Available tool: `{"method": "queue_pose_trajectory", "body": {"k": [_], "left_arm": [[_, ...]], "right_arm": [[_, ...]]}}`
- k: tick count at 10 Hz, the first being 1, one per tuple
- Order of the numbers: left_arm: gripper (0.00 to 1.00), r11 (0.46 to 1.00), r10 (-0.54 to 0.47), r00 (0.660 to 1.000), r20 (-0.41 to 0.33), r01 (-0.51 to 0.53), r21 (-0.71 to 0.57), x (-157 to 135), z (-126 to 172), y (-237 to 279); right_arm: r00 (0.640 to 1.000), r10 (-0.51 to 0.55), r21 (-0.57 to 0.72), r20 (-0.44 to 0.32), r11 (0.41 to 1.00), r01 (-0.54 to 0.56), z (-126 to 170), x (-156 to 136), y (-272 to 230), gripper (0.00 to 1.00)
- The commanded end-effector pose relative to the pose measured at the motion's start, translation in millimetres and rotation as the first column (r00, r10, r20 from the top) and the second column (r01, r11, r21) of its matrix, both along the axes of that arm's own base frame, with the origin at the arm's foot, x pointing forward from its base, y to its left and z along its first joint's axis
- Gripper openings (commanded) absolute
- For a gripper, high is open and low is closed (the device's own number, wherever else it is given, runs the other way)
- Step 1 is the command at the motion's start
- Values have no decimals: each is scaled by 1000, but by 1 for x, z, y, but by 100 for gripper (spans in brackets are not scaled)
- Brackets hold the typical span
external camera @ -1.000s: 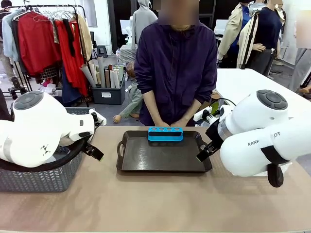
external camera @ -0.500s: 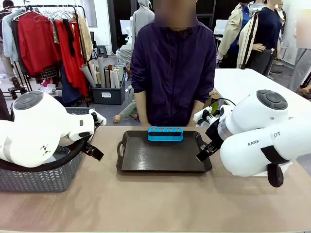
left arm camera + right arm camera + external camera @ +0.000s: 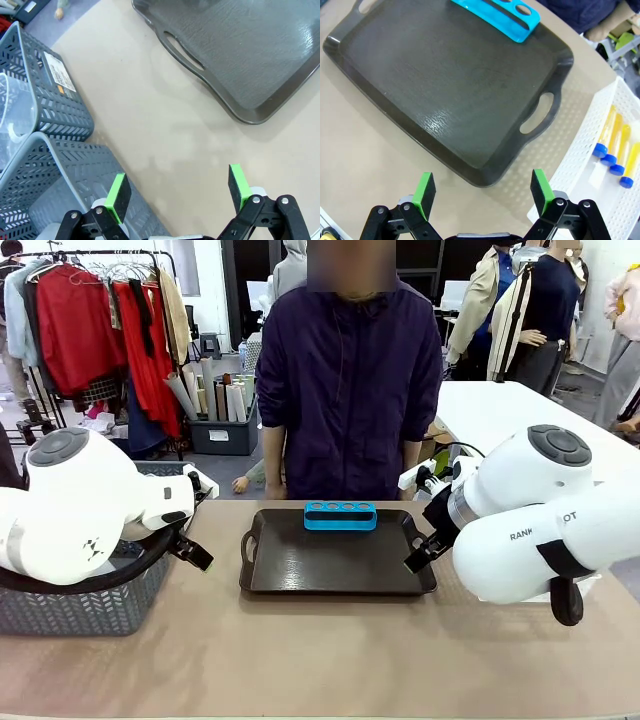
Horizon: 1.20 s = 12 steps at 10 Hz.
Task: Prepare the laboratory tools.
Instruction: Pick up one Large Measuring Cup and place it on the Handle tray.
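Left gripper (image 3: 178, 192): green pads spread wide, nothing between them. One pad hangs over the rim of the nearer grey mesh basket (image 3: 50, 185), the other over bare tan tabletop (image 3: 165, 125). Open table runs from there to the handle-slot edge of the dark grey plastic tray (image 3: 250, 55). The second grey mesh basket (image 3: 65, 110) stands just beyond the first, their walls close together. It holds a clear plastic container (image 3: 9, 112); I cannot tell which one it is. Right gripper (image 3: 482, 192): green pads also wide apart and holding nothing, over the strip of table at the tray's near corner. The tray's other handle slot faces the white mesh basket (image 3: 580, 165), which sits just beside that edge with a narrow gap of table between. Four small amber blue-capped tubes (image 3: 615, 137) lie flat in this basket, side by side. Their long axes are roughly parallel and their caps are at the ends nearer my gripper. Blue four-hole rack (image 3: 500, 15): upright on the tray, against its far rim. In the front view its long axis runs left to right along that rim, holes facing up. The tray floor on my side of the rack is open surface. Far table edge: a person in a dark purple jacket (image 3: 350, 390) stands right behind the rack, arms down at the sides.
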<state>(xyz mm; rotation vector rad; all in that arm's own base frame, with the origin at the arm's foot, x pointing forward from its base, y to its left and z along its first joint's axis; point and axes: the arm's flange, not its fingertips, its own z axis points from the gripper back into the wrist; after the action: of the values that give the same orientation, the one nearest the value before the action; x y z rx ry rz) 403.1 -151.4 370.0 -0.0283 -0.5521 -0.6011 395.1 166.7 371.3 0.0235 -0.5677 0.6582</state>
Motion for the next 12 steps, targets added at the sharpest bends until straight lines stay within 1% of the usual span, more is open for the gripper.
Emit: {"method": "queue_pose_trajectory", "body": {"k": [1,5,7,10,11,12], "left_arm": [[100,1000,0,1000,0,0,0,0,0,0],[100,1000,0,1000,0,0,0,0,0,0],[100,998,-59,998,-27,58,-25,0,9,-7],[100,988,-131,989,-69,125,-94,0,39,-5],[100,984,-150,987,-65,142,-109,0,54,-2],[100,983,-154,987,-54,147,-106,3,67,1]], "right_arm": [[1000,0,1,0,1000,0,0,0,0,100],[1000,0,0,0,1000,0,0,0,0,100],[1000,-10,-101,-15,995,8,8,-9,-2,100],[999,-37,-169,-26,985,32,16,-26,1,100],[998,-51,-196,-36,980,43,20,-31,5,100],[997,-59,-186,-58,981,48,23,-39,10,100]]}}
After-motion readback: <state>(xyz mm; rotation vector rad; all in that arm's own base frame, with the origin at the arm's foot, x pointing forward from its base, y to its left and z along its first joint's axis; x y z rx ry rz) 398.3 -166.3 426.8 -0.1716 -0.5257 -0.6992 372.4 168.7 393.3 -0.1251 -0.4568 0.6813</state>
